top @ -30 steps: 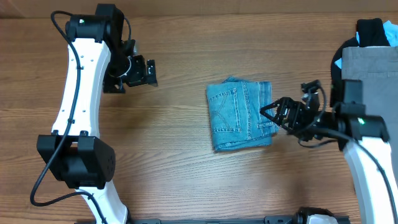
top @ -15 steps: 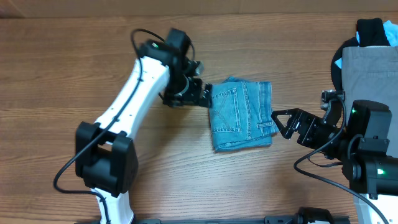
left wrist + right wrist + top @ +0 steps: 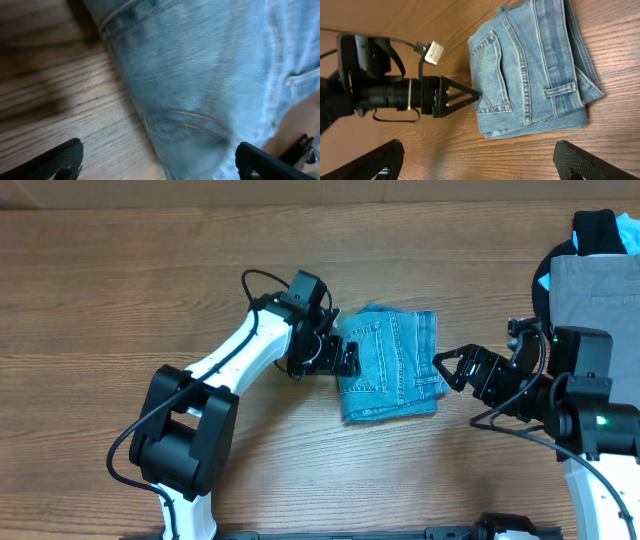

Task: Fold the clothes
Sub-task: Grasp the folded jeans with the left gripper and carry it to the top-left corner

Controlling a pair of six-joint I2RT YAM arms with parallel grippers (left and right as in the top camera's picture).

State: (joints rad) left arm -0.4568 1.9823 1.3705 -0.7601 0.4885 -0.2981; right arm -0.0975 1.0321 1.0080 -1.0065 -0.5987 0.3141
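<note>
Light blue denim jeans (image 3: 390, 365), folded into a rough square, are laid at the centre of the brown wooden table (image 3: 120, 290). The left gripper (image 3: 349, 358) is set at their 9 o'clock edge, fingers spread apart. The right gripper (image 3: 444, 372) is held just beside 3 o'clock, likewise spread.

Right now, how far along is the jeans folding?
Done: the jeans lie folded into a compact rectangle on the table. In hand: the left gripper, open, is at their left edge; the right gripper, open, hangs apart on their right. Left: perhaps a last fold or straightening.
</note>
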